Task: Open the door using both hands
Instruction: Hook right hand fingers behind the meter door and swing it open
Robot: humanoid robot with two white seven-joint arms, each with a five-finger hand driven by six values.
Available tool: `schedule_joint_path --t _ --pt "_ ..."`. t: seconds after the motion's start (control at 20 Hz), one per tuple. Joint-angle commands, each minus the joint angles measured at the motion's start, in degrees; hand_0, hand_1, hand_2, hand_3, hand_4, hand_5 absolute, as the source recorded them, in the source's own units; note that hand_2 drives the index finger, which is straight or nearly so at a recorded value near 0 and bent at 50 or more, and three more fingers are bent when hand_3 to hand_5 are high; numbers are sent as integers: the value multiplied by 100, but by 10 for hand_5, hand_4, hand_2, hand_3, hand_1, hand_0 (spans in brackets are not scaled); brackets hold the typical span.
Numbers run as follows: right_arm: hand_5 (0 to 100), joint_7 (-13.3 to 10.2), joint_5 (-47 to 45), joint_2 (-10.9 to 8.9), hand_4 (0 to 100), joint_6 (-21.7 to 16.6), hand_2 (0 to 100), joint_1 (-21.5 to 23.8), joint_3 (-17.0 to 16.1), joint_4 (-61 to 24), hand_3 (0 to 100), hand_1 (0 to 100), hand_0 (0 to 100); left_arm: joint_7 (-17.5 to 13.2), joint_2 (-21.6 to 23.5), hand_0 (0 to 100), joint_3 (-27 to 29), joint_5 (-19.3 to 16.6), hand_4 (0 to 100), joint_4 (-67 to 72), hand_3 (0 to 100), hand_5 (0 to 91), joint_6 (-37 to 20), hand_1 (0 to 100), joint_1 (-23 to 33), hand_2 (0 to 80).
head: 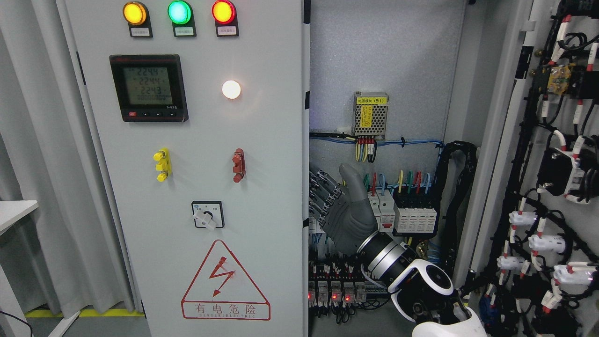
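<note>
My right hand [339, 206] reaches into the open cabinet, fingers [323, 194] open behind the left door [187, 164] at its right edge. Right door [552, 164] already stands open. Next: pull this edge toward me.

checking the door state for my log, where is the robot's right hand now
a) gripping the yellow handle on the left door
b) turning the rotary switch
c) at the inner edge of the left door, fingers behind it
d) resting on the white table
c, the right hand reaches up from the lower right to the inner edge of the left door, its fingers tucked behind that edge and the thumb pointing up.
</note>
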Motion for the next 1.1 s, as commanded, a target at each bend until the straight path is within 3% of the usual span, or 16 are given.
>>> schedule_joint_path --t 0.0,0.45,0.65,0.85,0.9,1.05 --pt "0 228 -16 3 0 8 0 20 -32 -166 0 0 218 4 62 296 9 8 36 35 27 0 2 0 -48 27" --pt "0 263 -33 3 0 -1 0 318 91 -728 0 0 218 4 70 296 9 8 37 44 28 0 2 0 -30 27" --pt "0 255 -33 3 0 -27 0 512 512 -1123 0 0 218 4 70 296 9 8 37 35 28 0 2 0 -39 27" --pt "0 158 -7 3 0 -325 0 530 881 -1221 0 0 218 4 62 296 9 8 36 35 28 0 2 0 -21 27" --pt "0 97 19 3 0 -334 0 521 943 -1230 0 0 218 4 53 296 9 8 36 35 28 0 2 0 -21 27" --pt "0 -386 28 3 0 -299 0 530 1005 -1256 0 0 218 -4 53 296 9 8 36 35 28 0 2 0 -30 28"
